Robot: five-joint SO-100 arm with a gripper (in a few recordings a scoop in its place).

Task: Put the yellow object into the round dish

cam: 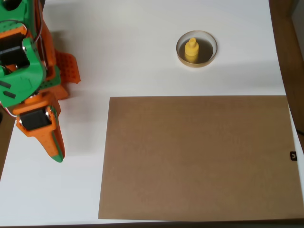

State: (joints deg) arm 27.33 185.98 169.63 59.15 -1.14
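On table: yellow object (191, 50) in round dish (196, 49) | brown sheet (199, 156) nearby

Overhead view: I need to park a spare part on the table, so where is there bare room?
The brown mat is bare across its whole face. White table lies free between the arm and the round dish, and right of the dish. It is crowded at the left edge, where the gripper hangs. The dish holds the yellow object.
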